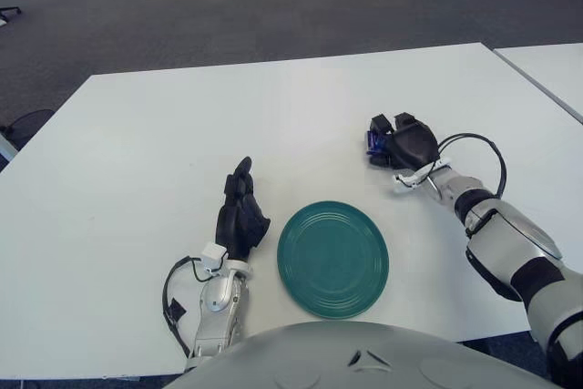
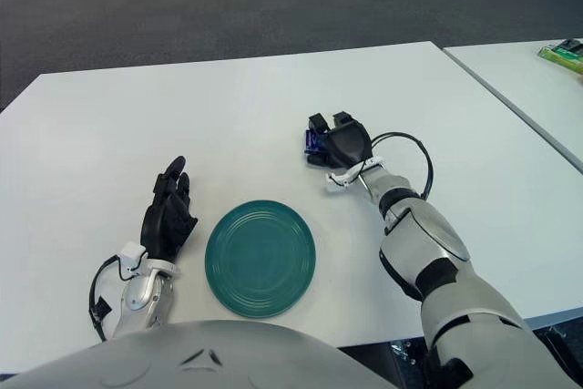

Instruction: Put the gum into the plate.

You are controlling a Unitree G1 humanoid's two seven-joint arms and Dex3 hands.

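We held the gum [image 1: 374, 142] in our right hand [image 1: 401, 143] | to carry it to the plate [image 1: 332, 259]; left hand [image 1: 240, 216] sat loose beside it

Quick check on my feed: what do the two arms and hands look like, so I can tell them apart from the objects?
Both hands, left hand and right hand, are black and three-fingered. Each has a white wrist fitting, a silver-grey forearm and a looping black cable at the wrist. The right arm also shows black bands between its silver shells.

An office-like room: grey carpet floor [image 1: 228, 6] around white tables [image 1: 182, 134].
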